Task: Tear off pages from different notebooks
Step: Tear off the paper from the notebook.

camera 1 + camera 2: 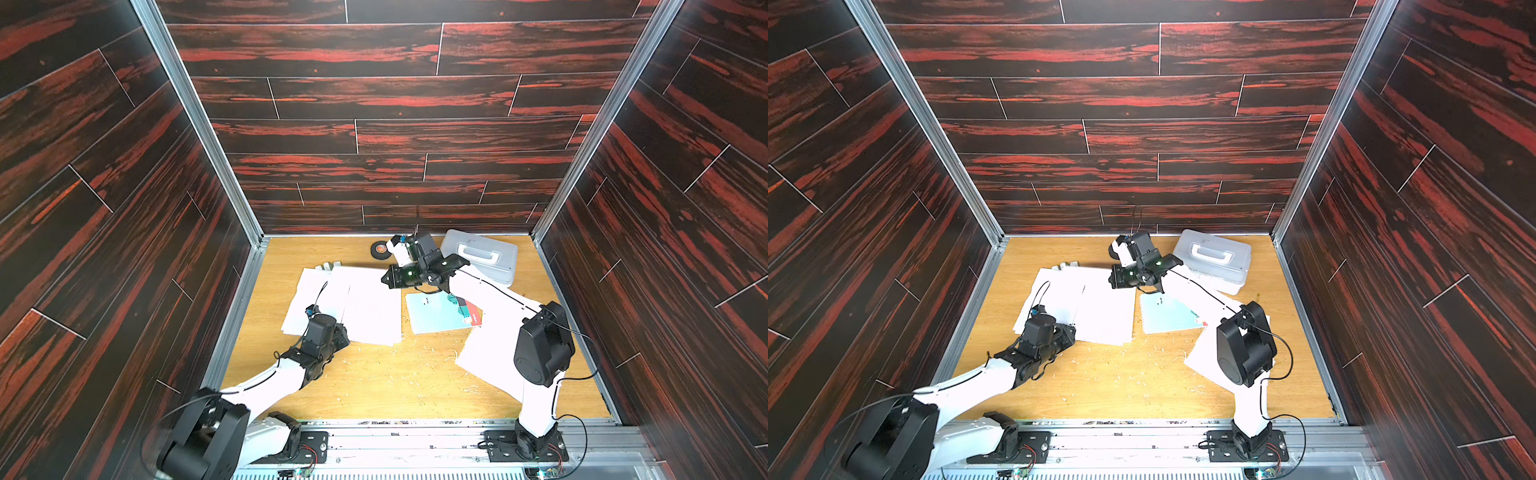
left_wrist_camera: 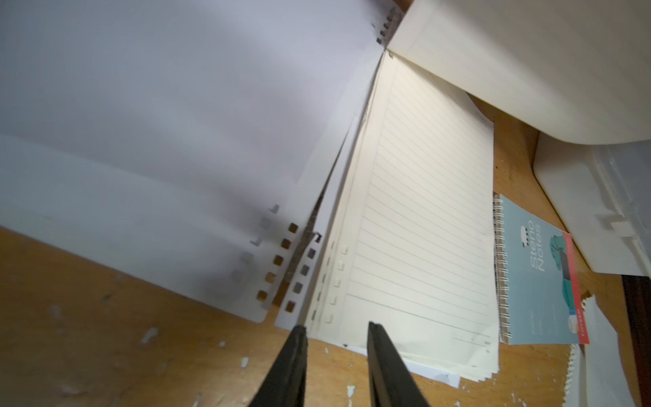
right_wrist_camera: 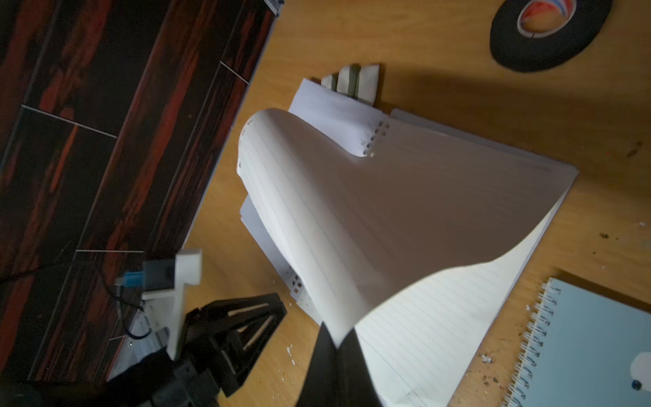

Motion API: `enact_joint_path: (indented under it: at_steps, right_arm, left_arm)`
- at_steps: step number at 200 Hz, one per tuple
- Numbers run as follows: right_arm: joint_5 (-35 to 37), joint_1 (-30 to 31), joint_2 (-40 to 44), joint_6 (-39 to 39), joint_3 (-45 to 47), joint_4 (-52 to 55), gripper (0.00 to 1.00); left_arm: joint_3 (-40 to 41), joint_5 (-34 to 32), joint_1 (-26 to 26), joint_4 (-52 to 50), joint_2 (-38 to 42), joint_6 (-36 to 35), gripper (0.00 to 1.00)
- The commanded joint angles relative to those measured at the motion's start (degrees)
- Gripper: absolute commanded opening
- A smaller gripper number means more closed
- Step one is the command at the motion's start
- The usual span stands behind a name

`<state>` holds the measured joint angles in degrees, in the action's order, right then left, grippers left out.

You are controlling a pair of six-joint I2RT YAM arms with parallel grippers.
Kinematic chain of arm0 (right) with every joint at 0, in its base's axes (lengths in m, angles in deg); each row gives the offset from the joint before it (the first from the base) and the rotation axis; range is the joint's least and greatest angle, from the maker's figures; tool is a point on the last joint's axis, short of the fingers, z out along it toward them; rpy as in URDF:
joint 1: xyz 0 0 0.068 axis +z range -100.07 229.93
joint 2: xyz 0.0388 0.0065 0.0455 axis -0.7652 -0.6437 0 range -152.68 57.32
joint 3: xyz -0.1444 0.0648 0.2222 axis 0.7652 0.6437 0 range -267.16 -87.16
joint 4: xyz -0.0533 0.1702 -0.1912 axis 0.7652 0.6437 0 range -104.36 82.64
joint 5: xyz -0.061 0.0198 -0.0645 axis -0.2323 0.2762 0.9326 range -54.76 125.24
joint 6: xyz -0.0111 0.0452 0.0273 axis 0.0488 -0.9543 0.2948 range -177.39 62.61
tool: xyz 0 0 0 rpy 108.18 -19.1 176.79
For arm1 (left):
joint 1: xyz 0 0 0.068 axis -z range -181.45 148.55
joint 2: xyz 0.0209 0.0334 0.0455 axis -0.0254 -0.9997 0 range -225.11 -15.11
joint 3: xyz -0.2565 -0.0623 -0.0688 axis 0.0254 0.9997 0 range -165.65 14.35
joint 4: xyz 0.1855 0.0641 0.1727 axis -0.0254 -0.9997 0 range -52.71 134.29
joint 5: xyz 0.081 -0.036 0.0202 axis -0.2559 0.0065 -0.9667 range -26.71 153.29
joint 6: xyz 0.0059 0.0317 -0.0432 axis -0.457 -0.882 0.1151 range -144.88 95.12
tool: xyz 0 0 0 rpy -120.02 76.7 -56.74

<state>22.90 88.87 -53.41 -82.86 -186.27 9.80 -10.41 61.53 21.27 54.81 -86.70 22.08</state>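
One lined page (image 3: 352,211), thin and limp, likely tears easily; my right gripper (image 3: 337,340) pinches its far right corner. Left gripper (image 2: 336,327), jaws apart and empty, sits by the notebook (image 2: 422,229) binding.

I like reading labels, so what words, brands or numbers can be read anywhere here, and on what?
"Steno Notes": on the cover of the small blue notebook.
Smaller print on that cover and the word on its red band: too small and blurred to read.
On the tape roll: coloured marks inside its core, no legible letters.
On the lifted page: ruled lines only, no writing to read.
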Motion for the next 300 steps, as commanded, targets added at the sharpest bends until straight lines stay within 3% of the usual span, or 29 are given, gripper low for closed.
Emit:
enact_joint_path:
  at_steps: [1,58,114,162,200,248,274,300]
  right_arm:
    - [1.90,0.06,-3.69,-1.42,-5.25,-1.82,0.00]
    - [3.75,0.09,-12.89,-0.15,-16.11,-1.90,0.00]
    - [13.33,-0.46,-23.75,1.82,-34.22,0.58,0.00]
    - [21.18,-1.23,-31.62,2.27,-46.64,-6.38,0.00]
    - [32.67,-1.36,-31.85,5.19,-49.21,-11.77,0.00]
    - [48.36,-2.48,-30.24,11.16,-49.42,-12.48,0.00]
    - [49.21,-2.91,-29.24,12.46,-47.89,-11.08,0.00]
    - [44.29,-2.88,-26.25,9.37,-42.52,-6.57,0.00]
  left_arm:
    - [-4.68,4.85,-0.30,5.88,-4.65,-2.94,0.33]
    - [-11.51,5.86,-0.26,11.05,-22.12,-2.40,0.23]
    - [-10.93,-4.44,-0.31,-2.71,-28.51,0.12,0.03]
    - [-12.15,-4.88,-0.76,-10.35,-35.90,2.34,0.00]
    - [-13.05,-1.30,-4.78,-9.94,-42.29,3.26,0.00]
    - [-15.90,-4.01,-4.80,-14.64,-43.78,-0.22,0.00]
    - [-16.89,-5.19,-4.44,-15.93,-44.32,-0.55,0.00]
    - [-14.29,-2.98,-4.53,-11.04,-42.09,-1.33,0.00]
